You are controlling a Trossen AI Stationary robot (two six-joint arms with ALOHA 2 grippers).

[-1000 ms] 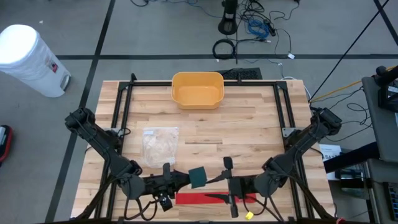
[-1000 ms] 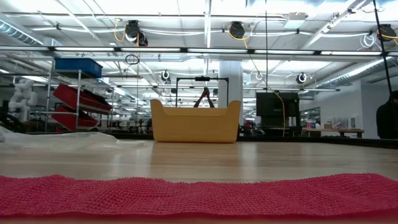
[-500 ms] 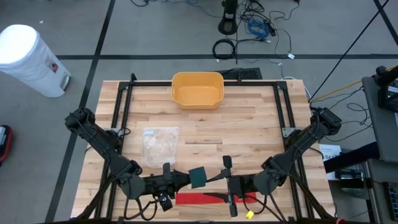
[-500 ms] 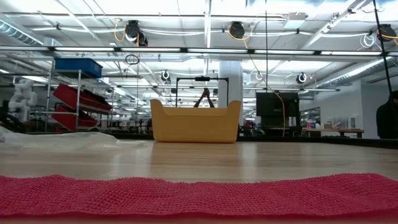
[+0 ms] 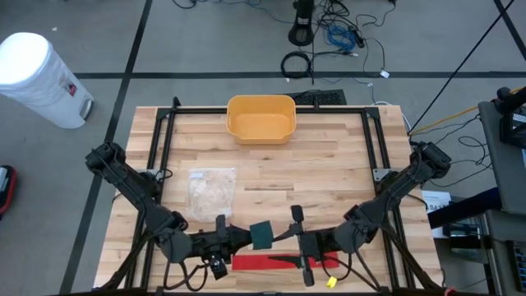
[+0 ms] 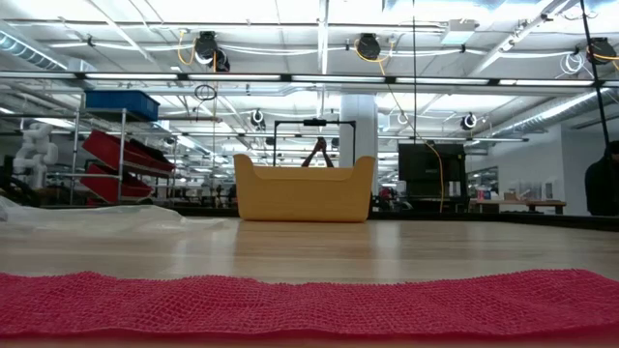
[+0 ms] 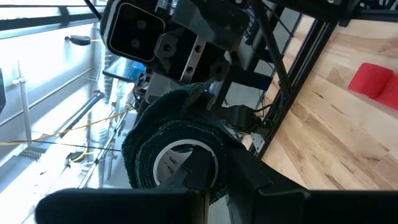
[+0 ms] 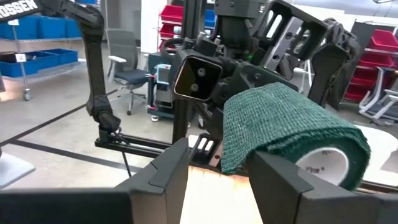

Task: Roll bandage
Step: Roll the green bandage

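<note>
Near the front edge of the worktop (image 5: 329,164), the left end effector (image 5: 246,236) is gripping a dark green bandage roll (image 5: 261,233) by its core, one finger passing through the white cardboard hub, as the left wrist view shows. The roll is hanging in the air above the wood, between the two arms. The right end effector (image 5: 283,236) is sitting just beside it with its fingers parted on either side of the loose green flap, not clamping anything that can be seen. The bandage is looking light, soft and stretchy, a crinkled self-clinging weave that is likely to sag and fold on itself, so the free tail is the part to pinch, close to its edge, while the stiff hub is the only firm place for holding. A red mesh strip (image 5: 271,262) is lying flat along the front edge beneath the arms, and in the low view it is filling the foreground. A clear plastic bag (image 5: 211,191) is resting on the left part of the worktop, well apart from the action, and a yellow bin (image 5: 260,118) is standing at the far edge.
</note>
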